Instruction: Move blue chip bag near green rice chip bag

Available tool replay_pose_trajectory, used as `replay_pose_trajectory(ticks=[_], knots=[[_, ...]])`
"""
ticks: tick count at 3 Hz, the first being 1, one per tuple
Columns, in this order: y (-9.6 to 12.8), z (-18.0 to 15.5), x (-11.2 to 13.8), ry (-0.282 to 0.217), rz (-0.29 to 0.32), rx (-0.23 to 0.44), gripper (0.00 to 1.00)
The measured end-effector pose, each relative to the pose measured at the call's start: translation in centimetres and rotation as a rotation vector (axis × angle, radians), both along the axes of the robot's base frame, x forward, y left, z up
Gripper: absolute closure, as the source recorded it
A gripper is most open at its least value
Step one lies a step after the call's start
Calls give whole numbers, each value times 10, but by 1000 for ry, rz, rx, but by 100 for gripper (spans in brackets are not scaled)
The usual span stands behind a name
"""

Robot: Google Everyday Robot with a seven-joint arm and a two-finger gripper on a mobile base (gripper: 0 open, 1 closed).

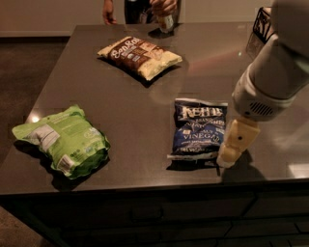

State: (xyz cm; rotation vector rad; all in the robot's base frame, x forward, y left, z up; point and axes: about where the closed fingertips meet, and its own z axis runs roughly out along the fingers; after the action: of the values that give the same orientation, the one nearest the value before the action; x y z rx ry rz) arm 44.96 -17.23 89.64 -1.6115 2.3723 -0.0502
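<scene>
The blue chip bag point(199, 129) lies flat near the front edge of the dark counter, right of centre, with white "Kettle" and "Vinegar" lettering. The green rice chip bag point(62, 141) lies at the front left of the counter, well apart from the blue one. My gripper point(235, 144) hangs from the white arm at the right, its cream fingers pointing down just beside the blue bag's right edge, close above the counter.
A brown-and-cream bag point(140, 56) lies at the back centre of the counter point(120, 106). A person point(145, 9) stands at the far edge with a bottle. A dark wire basket point(258, 29) sits at the back right. The front edge is close to both bags.
</scene>
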Motion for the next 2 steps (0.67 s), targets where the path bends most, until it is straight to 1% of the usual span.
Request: replay_pose_trajectory(ticks=[1,2], knots=[[7,-27,-9,27,-54,5,0],[17,-46,-13,39,-86,20,0]])
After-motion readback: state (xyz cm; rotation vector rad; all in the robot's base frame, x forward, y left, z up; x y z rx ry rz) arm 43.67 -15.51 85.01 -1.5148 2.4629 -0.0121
